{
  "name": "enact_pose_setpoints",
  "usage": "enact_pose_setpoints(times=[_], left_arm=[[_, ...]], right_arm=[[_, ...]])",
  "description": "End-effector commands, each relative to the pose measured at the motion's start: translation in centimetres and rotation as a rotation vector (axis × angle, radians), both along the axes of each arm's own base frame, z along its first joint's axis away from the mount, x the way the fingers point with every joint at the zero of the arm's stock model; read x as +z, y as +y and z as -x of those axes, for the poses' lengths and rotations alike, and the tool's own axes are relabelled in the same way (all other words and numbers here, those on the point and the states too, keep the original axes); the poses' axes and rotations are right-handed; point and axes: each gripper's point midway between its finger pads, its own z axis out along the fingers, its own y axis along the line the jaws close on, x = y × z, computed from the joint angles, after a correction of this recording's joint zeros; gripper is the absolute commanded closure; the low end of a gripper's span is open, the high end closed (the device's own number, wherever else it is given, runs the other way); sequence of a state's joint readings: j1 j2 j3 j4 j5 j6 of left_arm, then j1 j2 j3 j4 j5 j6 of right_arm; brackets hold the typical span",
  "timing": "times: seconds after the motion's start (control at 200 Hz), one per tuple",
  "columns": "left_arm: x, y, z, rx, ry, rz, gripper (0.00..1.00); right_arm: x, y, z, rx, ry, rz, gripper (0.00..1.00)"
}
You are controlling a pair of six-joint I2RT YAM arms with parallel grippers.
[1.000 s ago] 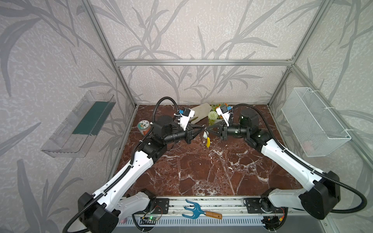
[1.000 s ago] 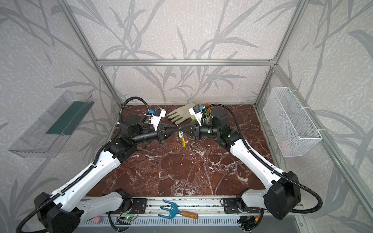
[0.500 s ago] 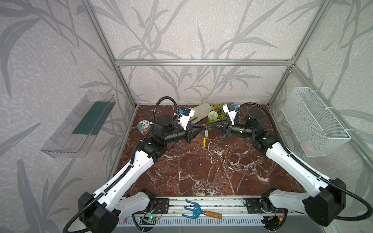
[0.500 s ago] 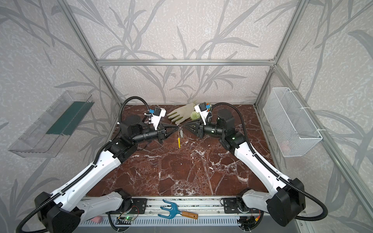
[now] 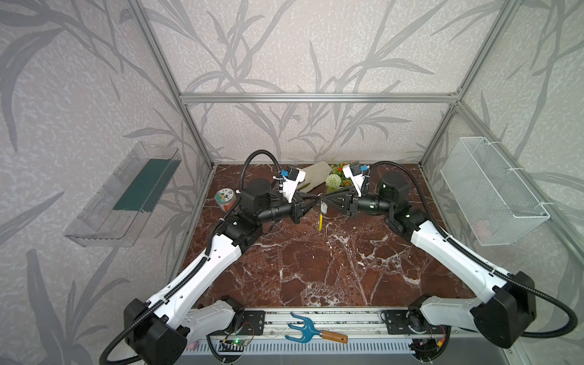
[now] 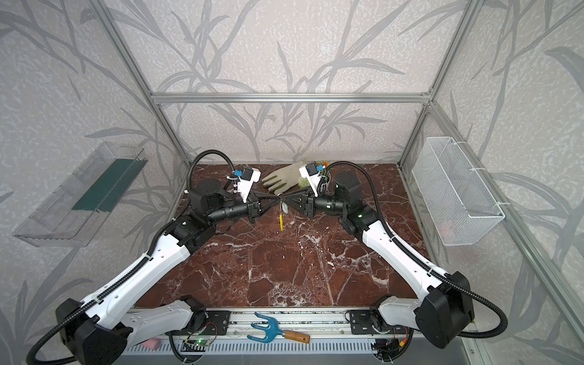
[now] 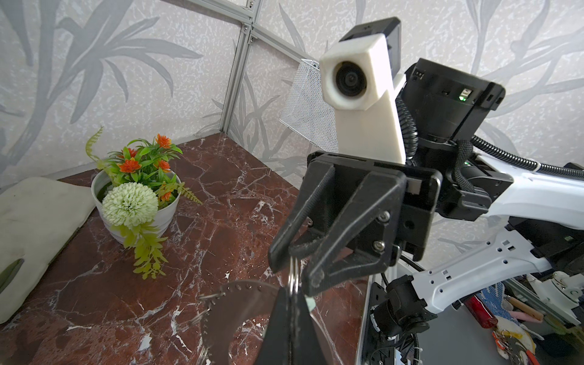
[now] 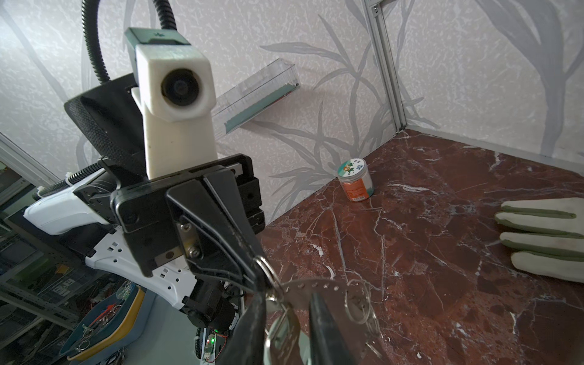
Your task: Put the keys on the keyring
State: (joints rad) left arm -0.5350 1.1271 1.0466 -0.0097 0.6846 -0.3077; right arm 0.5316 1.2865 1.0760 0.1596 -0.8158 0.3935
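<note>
Hanging in mid-air toward twelve o'clock of the marble table (image 5: pixel 316 268), the keyring (image 6: pixel 280 221) dangles from the left gripper (image 5: pixel 317 199), whose jaws are pinched together on its thin wire. The keys (image 5: pixel 323 207), with a white tag (image 6: pixel 284 207), sit just under that pinch. The right gripper (image 5: pixel 328 199) faces it from three o'clock, jaws a little apart around the cluster. Whether it touches metal is unclear. I judge the lot light, stiff, slick and free to swing, so a flat key head or the yellow sleeve (image 5: pixel 319 221) offers the surest hold. The hoop is edge-on from above and blurred up close, so its opening, and whether any key is threaded, cannot be made out.
</note>
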Motion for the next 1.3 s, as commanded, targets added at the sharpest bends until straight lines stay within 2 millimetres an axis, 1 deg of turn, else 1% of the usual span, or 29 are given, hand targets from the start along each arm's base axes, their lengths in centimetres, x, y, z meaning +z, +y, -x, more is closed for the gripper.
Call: enact_pose_setpoints(times=[0.0, 0.095, 0.165, 0.24, 0.265, 0.34, 0.46, 0.545, 0.825, 0.895, 1.01, 1.085, 1.23, 1.295], left_arm=[[2.7, -0.2, 0.6, -0.028, -0.071, 0.038, 1.0], [2.7, -0.2, 0.7, -0.031, -0.069, 0.041, 1.0], [2.8, -0.3, 0.7, -0.034, -0.07, 0.042, 1.0], [2.8, -0.2, 0.7, -0.033, -0.069, 0.042, 1.0], [2.8, -0.2, 0.7, -0.033, -0.069, 0.042, 1.0], [2.8, -0.2, 0.7, -0.034, -0.069, 0.042, 1.0], [2.7, -0.3, 0.7, -0.037, -0.064, 0.041, 1.0], [2.7, -0.3, 0.7, -0.039, -0.064, 0.041, 1.0], [2.7, -0.4, 0.9, -0.052, -0.058, 0.049, 1.0], [2.7, -0.5, 1.0, -0.057, -0.056, 0.05, 1.0], [2.7, -0.6, 1.0, -0.066, -0.054, 0.052, 1.0], [2.7, -0.6, 0.9, -0.066, -0.051, 0.052, 1.0], [2.7, -0.7, 1.0, -0.071, -0.051, 0.052, 1.0], [2.7, -0.7, 1.0, -0.072, -0.051, 0.051, 1.0]], right_arm=[[1.0, 0.4, 0.4, 0.031, -0.019, -0.017, 0.78], [1.0, 0.6, 0.4, 0.035, -0.016, -0.016, 0.81], [1.0, 0.7, 0.5, 0.041, -0.014, -0.017, 0.84], [0.9, 0.8, 0.7, 0.053, -0.009, -0.016, 0.85], [0.9, 0.9, 0.7, 0.058, -0.007, -0.017, 0.88], [1.0, 1.0, 0.9, 0.068, -0.009, -0.018, 0.89], [1.1, 1.1, 1.1, 0.075, -0.012, -0.019, 0.97], [1.0, 1.1, 1.1, 0.077, -0.013, -0.017, 1.0], [1.3, 1.1, 1.1, 0.08, -0.017, -0.024, 1.0], [1.3, 1.2, 1.1, 0.083, -0.016, -0.024, 0.97], [1.4, 1.4, 1.2, 0.093, -0.017, -0.027, 0.96], [1.4, 1.5, 1.2, 0.096, -0.017, -0.027, 0.92], [1.4, 1.6, 1.1, 0.098, -0.016, -0.027, 0.88], [1.4, 1.7, 1.1, 0.102, -0.015, -0.028, 0.88]])
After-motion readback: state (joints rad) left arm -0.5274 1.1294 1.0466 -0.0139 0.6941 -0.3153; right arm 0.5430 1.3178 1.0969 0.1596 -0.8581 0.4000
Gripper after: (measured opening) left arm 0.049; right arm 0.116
